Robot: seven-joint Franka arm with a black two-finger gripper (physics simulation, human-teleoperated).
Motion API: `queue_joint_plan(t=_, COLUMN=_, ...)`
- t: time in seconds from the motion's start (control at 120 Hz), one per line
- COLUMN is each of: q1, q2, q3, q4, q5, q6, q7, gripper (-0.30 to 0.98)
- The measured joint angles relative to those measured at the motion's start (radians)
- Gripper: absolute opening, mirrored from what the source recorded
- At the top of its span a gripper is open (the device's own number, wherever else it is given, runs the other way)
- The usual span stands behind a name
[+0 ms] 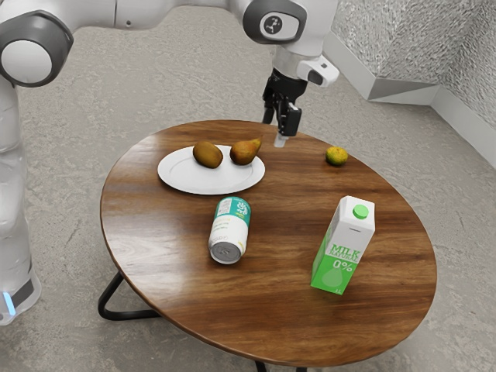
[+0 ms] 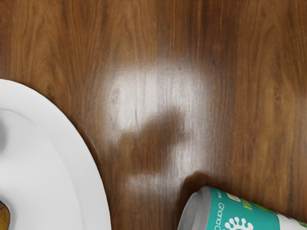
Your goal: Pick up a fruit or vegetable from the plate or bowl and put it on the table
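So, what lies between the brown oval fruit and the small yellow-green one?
The pear, on the plate, and past it a stretch of wooden tabletop, as the exterior view shows.

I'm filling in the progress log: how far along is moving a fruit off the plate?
Possibly done: a yellow-green fruit lies on the table, though I cannot tell whether it came from the plate. Nothing is in hand: my gripper is open and empty. A brown oval fruit and a pear are on the plate; if the yellow-green one doesn't count, the whole transfer remains.
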Motion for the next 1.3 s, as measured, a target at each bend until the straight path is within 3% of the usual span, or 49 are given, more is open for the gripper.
queue_joint_plan(t=0.017, q1=-0.238, q2=-0.006, q3=0.239, q4=0.073, q5=-0.015, q6=-0.011, q7=-0.003, gripper=0.69)
queue_joint_plan(t=0.033, q1=-0.415, q2=-0.012, q3=0.415, q4=0.127, q5=-0.029, q6=-0.022, q7=-0.007, gripper=0.68)
queue_joint_plan(t=0.075, q1=-0.676, q2=-0.023, q3=0.676, q4=0.21, q5=-0.056, q6=-0.044, q7=-0.014, gripper=0.68)
queue_joint_plan(t=0.125, q1=-0.775, q2=-0.03, q3=0.813, q4=0.252, q5=-0.078, q6=-0.066, q7=-0.023, gripper=0.68)
queue_joint_plan(t=0.183, q1=-0.71, q2=-0.032, q3=0.871, q4=0.27, q5=-0.095, q6=-0.085, q7=-0.032, gripper=0.67)
queue_joint_plan(t=0.275, q1=-0.424, q2=-0.032, q3=0.889, q4=0.303, q5=-0.107, q6=-0.108, q7=-0.046, gripper=0.67)
queue_joint_plan(t=0.358, q1=-0.097, q2=-0.046, q3=0.805, q4=0.526, q5=-0.073, q6=-0.17, q7=-0.056, gripper=0.67)
queue_joint_plan(t=0.408, q1=-0.022, q2=-0.043, q3=0.764, q4=0.57, q5=-0.055, q6=-0.192, q7=-0.061, gripper=0.67)
queue_joint_plan(t=0.533, q1=-0.051, q2=0.079, q3=0.735, q4=0.53, q5=-0.045, q6=-0.211, q7=-0.066, gripper=0.67)
queue_joint_plan(t=0.683, q1=-0.172, q2=0.269, q3=0.722, q4=0.517, q5=-0.137, q6=-0.191, q7=-0.065, gripper=0.66)
queue_joint_plan(t=0.817, q1=-0.163, q2=0.286, q3=0.721, q4=0.51, q5=-0.203, q6=-0.182, q7=-0.052, gripper=0.66)
queue_joint_plan(t=0.967, q1=-0.142, q2=0.29, q3=0.73, q4=0.32, q5=-0.265, q6=-0.173, q7=0.005, gripper=0.66)
queue_joint_plan(t=1.083, q1=-0.233, q2=0.158, q3=0.73, q4=0.013, q5=-0.247, q6=-0.072, q7=0.046, gripper=0.66)
queue_joint_plan(t=1.3, q1=-0.245, q2=0.178, q3=0.731, q4=-0.05, q5=-0.226, q6=0.039, q7=0.106, gripper=0.66)
